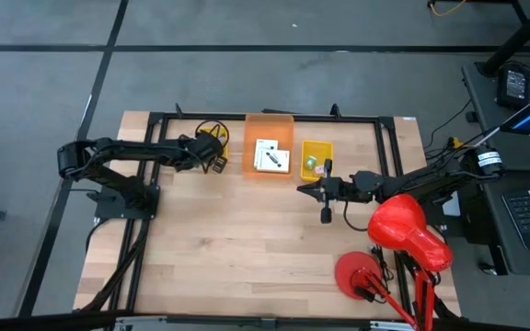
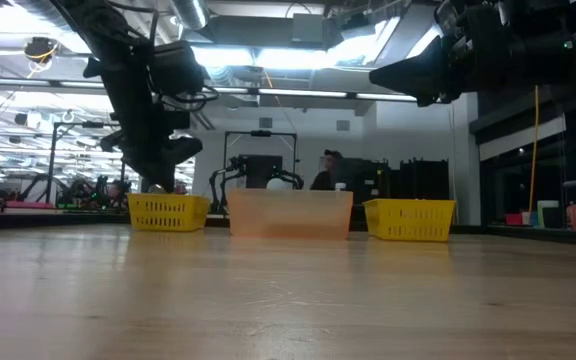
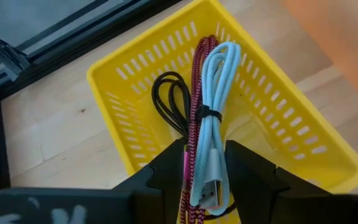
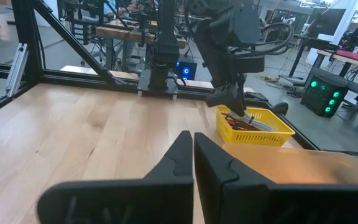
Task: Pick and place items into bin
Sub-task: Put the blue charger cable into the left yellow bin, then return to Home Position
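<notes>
Reaching for the bundled cords over the left yellow basket, my left gripper is open around them. My right gripper waits pressed together by the other basket. A dangling loop could snag the rim, tugging the bundle loose short of the orange bin.

The orange bin sits at the table's far edge, translucent and rectangular, between two yellow baskets. Inside it lie two white cards with black print, flat and partly overlapping. The right yellow basket holds a small green cube among other small pieces too tiny to tell apart. The left yellow basket holds a coiled black cord, a maroon cord and a pale blue cable, the last two bundled together lengthwise.
</notes>
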